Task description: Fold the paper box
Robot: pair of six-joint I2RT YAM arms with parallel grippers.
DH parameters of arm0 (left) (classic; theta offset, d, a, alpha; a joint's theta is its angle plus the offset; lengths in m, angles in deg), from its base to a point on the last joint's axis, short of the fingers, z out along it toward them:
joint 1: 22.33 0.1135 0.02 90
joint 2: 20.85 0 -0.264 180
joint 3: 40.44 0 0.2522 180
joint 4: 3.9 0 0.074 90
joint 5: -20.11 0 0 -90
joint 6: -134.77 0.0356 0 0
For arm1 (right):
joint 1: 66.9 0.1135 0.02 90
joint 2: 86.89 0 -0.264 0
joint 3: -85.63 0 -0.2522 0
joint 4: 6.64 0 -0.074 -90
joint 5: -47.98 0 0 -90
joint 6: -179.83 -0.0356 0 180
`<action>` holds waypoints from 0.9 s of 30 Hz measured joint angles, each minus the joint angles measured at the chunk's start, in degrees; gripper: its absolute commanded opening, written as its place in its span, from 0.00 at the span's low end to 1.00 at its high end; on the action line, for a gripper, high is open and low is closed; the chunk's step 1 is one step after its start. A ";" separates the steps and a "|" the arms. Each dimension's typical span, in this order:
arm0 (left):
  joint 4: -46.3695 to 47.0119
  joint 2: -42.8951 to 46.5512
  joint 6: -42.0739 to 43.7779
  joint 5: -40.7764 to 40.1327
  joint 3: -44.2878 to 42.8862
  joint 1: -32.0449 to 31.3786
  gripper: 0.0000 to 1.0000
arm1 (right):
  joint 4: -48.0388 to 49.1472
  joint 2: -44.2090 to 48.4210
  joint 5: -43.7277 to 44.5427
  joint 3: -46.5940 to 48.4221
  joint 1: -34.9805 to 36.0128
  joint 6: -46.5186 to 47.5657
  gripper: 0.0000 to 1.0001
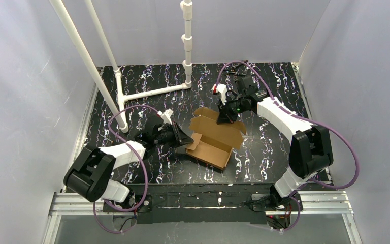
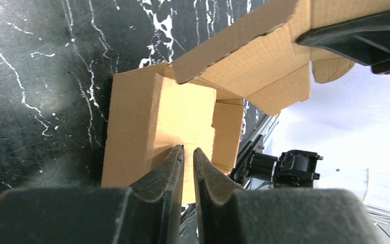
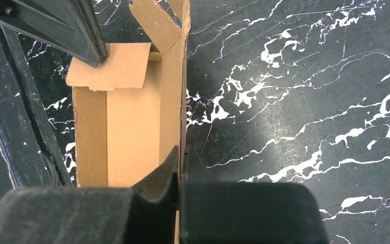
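The paper box [image 1: 218, 140] is plain brown cardboard, half formed, lying open-topped mid-table with flaps standing up. My left gripper [image 1: 187, 138] is at its left end. In the left wrist view the jaws [image 2: 189, 149] are almost closed, with nothing held between them. My right gripper [image 1: 226, 116] is at the far side. In the right wrist view it [image 3: 182, 150] is shut on the box's upright long wall [image 3: 172, 91]. The left arm's fingers [image 3: 56, 25] rest at an end flap.
The table [image 1: 274, 147] is black with white marbling. A white PVC pipe frame [image 1: 152, 93] lies at the back left with an upright post [image 1: 187, 40]. White walls stand on three sides. A metal rail [image 1: 198, 201] runs along the near edge.
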 measured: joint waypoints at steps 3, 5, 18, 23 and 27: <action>-0.68 -1.07 0.96 -0.07 0.00 0.00 0.17 | 0.00 0.00 0.00 0.00 0.00 0.00 0.01; -1.90 -1.18 1.86 -0.26 -0.04 0.00 0.21 | 0.00 0.00 0.02 0.00 0.00 0.00 0.01; -14.73 1.88 10.10 -5.33 -4.39 -0.09 0.30 | 0.00 0.00 0.00 0.00 0.00 0.00 0.01; -25.35 2.56 17.40 -11.39 -9.44 -0.98 0.38 | -0.02 -0.02 -0.04 0.00 0.00 0.02 0.01; -29.62 2.82 21.31 -12.83 -10.08 -1.16 0.43 | -0.02 0.00 -0.15 0.00 0.00 0.02 0.01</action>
